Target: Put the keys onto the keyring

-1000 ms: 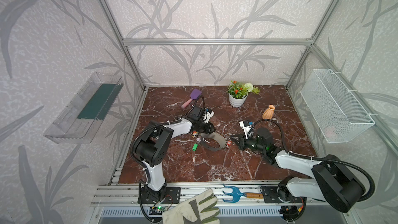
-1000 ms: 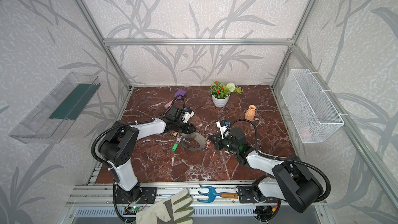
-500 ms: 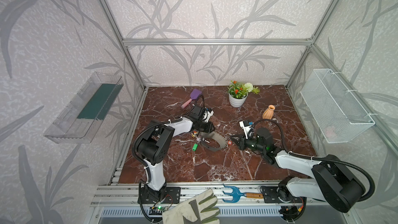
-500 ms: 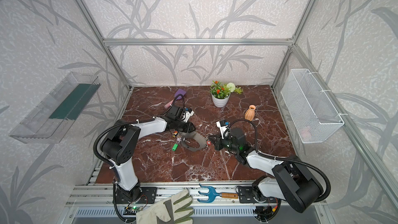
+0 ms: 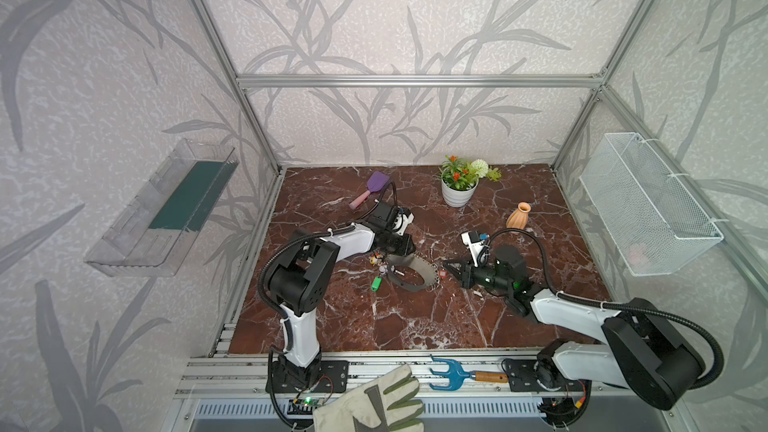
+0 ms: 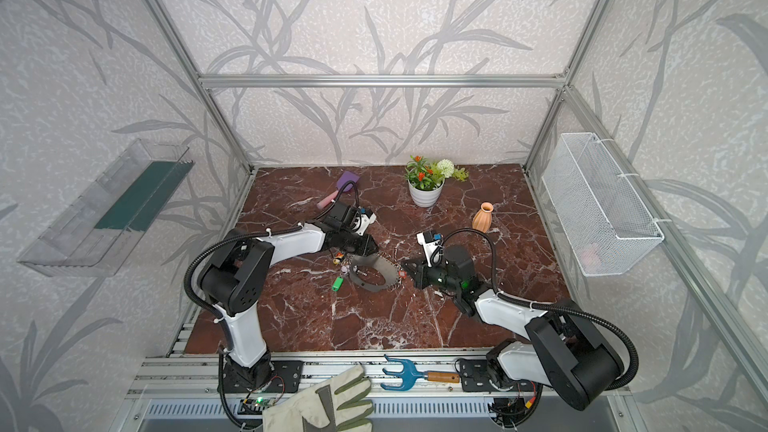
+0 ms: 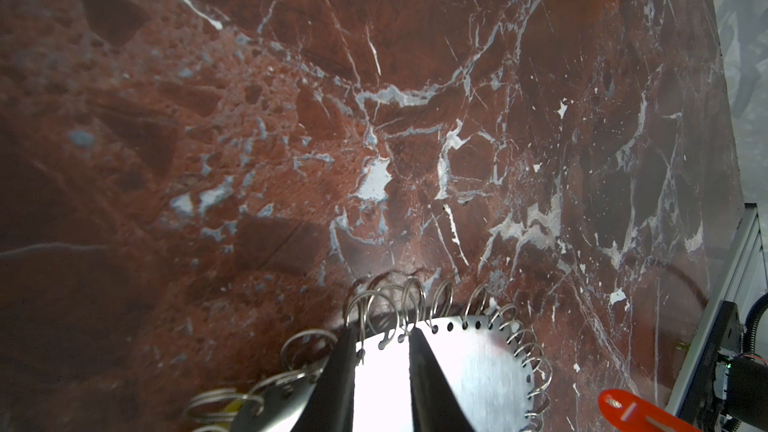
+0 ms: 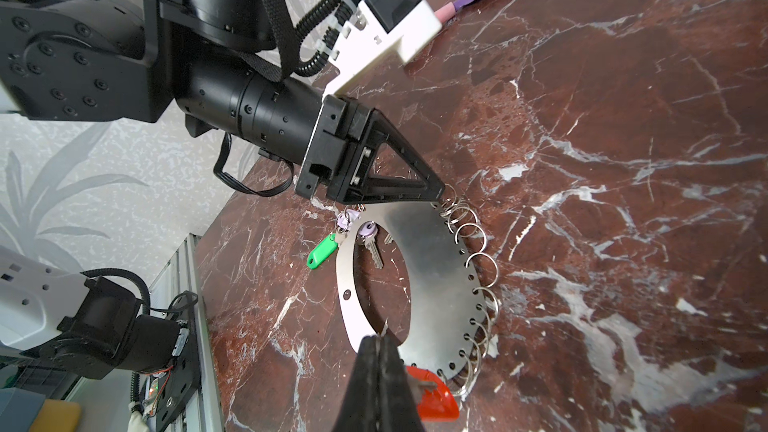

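Note:
The keyring [image 5: 415, 272], a grey C-shaped plate fringed with silver rings, lies mid-table in both top views. My left gripper [image 7: 382, 334] rests on its far end [image 8: 374, 209]. The jaws stand a narrow gap apart and the plate [image 7: 478, 367] shows between and beyond them. My right gripper [image 8: 380, 338] is shut on the red key [image 8: 436, 403] at the plate's near end, beside the rings. A green key [image 8: 322, 251] and two lilac keys [image 8: 347, 218] hang at the far end, one with a metal key. A yellow key [image 5: 376, 258] lies under the left arm.
A white flower pot [image 5: 458, 193], an orange vase [image 5: 518, 217] and a purple spatula [image 5: 376, 184] stand at the back. A blue hand fork [image 5: 451, 374] and a glove [image 5: 374, 403] lie on the front rail. A wire basket [image 5: 648, 209] hangs on the right wall.
The left arm's elbow has shifted slightly. Both grippers, the keyring and the keys stay where they were.

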Robot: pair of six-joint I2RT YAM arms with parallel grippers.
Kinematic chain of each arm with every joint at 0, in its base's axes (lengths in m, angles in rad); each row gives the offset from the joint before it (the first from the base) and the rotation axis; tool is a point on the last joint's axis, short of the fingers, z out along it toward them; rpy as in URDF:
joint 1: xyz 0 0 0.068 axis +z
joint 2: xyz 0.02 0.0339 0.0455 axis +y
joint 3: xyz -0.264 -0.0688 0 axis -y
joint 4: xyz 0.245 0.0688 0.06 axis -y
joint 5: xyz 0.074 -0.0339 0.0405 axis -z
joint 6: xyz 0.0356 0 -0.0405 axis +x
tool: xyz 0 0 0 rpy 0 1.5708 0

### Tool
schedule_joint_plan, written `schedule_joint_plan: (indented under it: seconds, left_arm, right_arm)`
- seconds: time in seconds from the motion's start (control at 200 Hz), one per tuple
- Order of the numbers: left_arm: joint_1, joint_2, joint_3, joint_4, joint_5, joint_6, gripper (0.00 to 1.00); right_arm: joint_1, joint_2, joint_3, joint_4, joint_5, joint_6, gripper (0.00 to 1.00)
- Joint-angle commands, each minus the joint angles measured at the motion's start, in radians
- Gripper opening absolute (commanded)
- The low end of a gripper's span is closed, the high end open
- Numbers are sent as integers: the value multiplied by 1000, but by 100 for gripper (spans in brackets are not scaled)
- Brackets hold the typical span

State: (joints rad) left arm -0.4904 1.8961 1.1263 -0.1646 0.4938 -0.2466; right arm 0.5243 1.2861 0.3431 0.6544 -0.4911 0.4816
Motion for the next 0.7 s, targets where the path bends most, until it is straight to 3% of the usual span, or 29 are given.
schedule_joint_plan:
  seconds: [0.0,0.695]
  left_arm:
    - [-6,16,23,-32,-17,6,24]
    - [-7,36,40,-68,-41,8,14]
  right_arm:
    - [-2,-1,23,25,-9,0,0]
    - [-2,-7,25,19,-6,-4,0]
